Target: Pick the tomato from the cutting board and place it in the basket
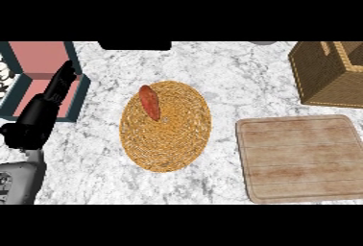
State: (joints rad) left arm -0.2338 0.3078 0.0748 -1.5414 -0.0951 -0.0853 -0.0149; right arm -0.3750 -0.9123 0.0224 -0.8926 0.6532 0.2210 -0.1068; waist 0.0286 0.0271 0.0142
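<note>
A reddish, elongated tomato (150,102) lies on the upper left part of a round, shallow woven basket (169,144) in the middle of the counter. The wooden cutting board (301,158) at the lower right has nothing on it. My left hand (39,120) shows at the left edge, well left of the round basket, fingers straight and pointing up, holding nothing. It stays clear of the tomato. My right hand shows nowhere in the head view.
A square brown wicker box (330,77) stands at the back right, behind the cutting board. A teal tray with a pink inside (42,60) sits at the back left, partly behind my left hand. A dark object (135,45) lies at the counter's far edge.
</note>
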